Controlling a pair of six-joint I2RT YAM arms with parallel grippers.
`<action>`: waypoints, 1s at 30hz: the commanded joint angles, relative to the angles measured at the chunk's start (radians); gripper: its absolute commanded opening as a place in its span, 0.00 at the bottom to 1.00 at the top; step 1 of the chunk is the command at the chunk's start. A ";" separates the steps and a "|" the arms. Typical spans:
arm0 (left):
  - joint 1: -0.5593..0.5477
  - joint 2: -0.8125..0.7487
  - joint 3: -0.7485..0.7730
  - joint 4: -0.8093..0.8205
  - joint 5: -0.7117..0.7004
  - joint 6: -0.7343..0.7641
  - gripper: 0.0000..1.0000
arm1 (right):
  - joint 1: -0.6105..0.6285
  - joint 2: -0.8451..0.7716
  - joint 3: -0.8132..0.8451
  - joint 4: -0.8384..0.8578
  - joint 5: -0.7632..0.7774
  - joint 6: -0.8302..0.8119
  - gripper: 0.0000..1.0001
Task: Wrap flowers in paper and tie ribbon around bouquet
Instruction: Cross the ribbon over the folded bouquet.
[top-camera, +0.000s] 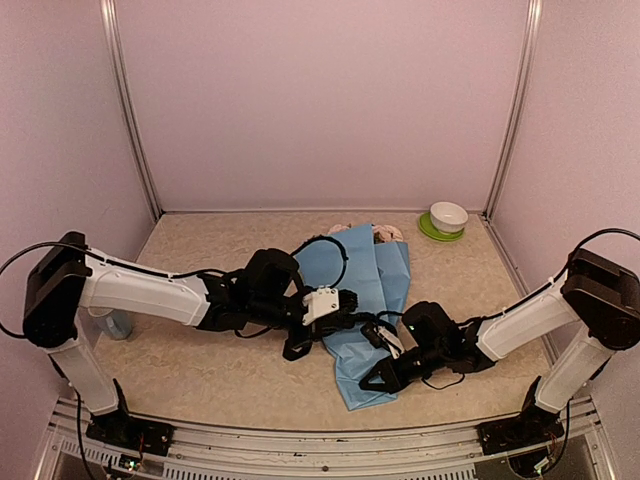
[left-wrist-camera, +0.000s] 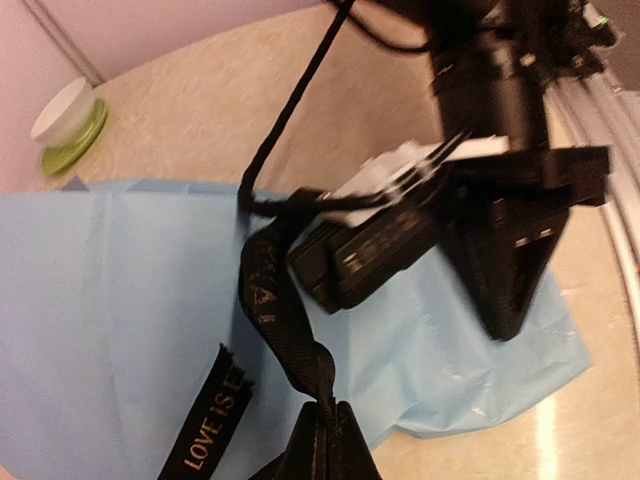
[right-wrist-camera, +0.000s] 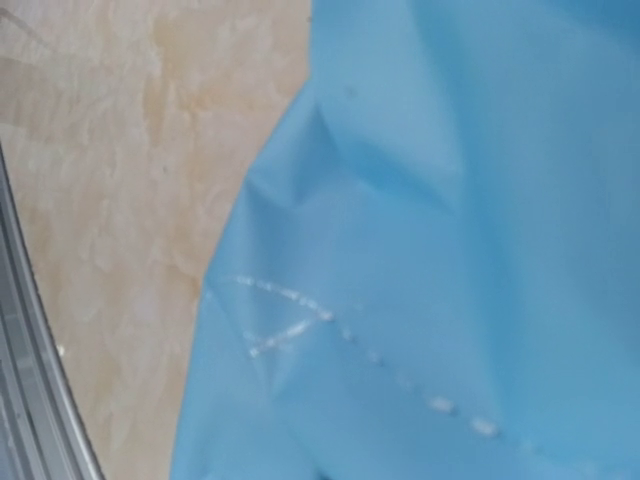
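Fingers (left-wrist-camera: 297, 458) on the left gripper (left-wrist-camera: 322, 430) are clenched hard on the ribbon (left-wrist-camera: 265, 290), and you can see it plainly from that wrist: the black band is pinched right at the tips. A loose end with gold lettering hangs down beside them. From the pinch the ribbon twists upward across the paper (left-wrist-camera: 110, 300) toward the right gripper (left-wrist-camera: 505, 322). Whether it is caught over there I cannot tell, because the right arm's wrist block covers that stretch.

The right gripper has its jaws closed too, pressed together into one black wedge. That wedge points down at the narrow near end of the paper, and I cannot make out anything gripped between the jaws. Its own camera sees no fingers at all. It shows only creased light blue sheet, a strip of the beige table (right-wrist-camera: 110, 180) and the metal rail (right-wrist-camera: 25, 390) along the edge.

From above, both arms meet in the middle of the table. The paper lies folded lengthwise between them, light blue side out, wide end away from the arms and narrow end near the right gripper. The flowers (top-camera: 388, 233) are tucked inside, with just a few pale pink heads peeking out of the far end. Well apart in the far right corner, a white bowl (top-camera: 449, 214) sits on a green plate (top-camera: 428, 231).
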 joint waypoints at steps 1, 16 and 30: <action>0.011 -0.081 -0.073 0.012 0.307 -0.058 0.00 | -0.009 0.039 -0.062 -0.148 0.023 0.013 0.00; 0.092 0.215 -0.071 0.506 0.535 -0.907 0.00 | -0.023 0.003 -0.061 -0.087 0.017 0.045 0.00; 0.080 0.386 -0.076 0.646 0.473 -1.129 0.00 | -0.103 -0.113 -0.069 -0.017 -0.059 0.075 0.00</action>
